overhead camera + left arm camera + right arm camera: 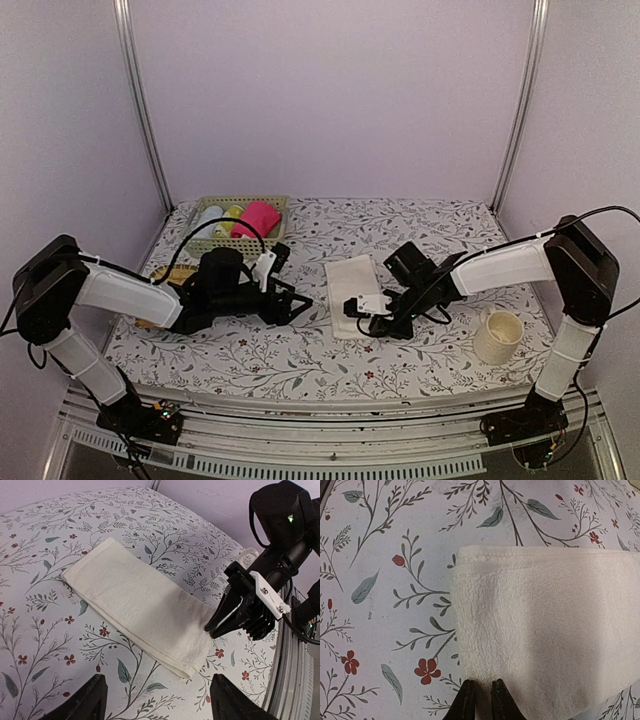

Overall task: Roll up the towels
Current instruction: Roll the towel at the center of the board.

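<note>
A surface [300,362] covered in a floral print is enclosed by pale lilac walls [330,100] with metal corner posts [140,100]. The cream-white towel [352,288] is laid folded flat at mid-surface. Its near edge is reached by the right end effector [483,702], its fingers still slightly apart. The left end effector [157,682] is held wide open just beside it. The pink towel [258,218] is seen rolled in a basket [215,246] at the far left, and a cream mug [497,337] is set at the right.

basket [225,245]: far left corner of worktop [300,365] | mug [497,337]: cream, upright, near right corner | straw mat [172,272]: left edge, mostly hidden
</note>
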Robot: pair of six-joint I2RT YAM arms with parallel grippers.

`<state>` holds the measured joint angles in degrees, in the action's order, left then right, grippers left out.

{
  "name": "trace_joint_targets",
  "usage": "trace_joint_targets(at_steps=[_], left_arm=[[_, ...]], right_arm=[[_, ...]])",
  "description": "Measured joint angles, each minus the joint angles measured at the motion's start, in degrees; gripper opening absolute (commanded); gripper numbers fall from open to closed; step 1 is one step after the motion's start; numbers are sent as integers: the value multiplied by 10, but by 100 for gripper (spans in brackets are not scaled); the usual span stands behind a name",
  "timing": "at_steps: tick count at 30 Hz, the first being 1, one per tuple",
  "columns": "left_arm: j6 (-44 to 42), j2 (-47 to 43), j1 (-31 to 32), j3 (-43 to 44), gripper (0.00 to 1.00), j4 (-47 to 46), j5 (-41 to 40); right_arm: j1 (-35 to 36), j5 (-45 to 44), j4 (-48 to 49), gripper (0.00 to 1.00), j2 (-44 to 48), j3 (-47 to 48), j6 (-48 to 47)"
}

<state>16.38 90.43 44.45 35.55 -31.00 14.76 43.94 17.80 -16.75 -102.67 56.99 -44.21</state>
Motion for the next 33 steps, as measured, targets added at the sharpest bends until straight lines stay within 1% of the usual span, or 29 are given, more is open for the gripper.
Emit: trace_joint_targets(at_steps=[6,8,12,18,27,30,33], left_arm=[[0,0,5,-1,72,-1,-3],[0,0,6,-1,73,-1,-3],[-7,0,7,-1,73,1,-2],[-49,0,26,-1,73,2,-11],[-109,4,58,-13,72,0,-29],[-128,7,71,-17,72,-3,-38],[-161,17,85,-17,71,-8,-41]], right_arm=[[0,-5,4,18,-1,-14,-2],[0,-1,3,25,-2,-14,-4],[0,16,-9,33,-6,-11,-7],[0,25,-28,32,-6,-6,-8],[-1,7,-28,31,-1,-6,-7],[-1,-9,-30,32,13,-9,-9],[-2,-20,-31,33,47,-20,-17]])
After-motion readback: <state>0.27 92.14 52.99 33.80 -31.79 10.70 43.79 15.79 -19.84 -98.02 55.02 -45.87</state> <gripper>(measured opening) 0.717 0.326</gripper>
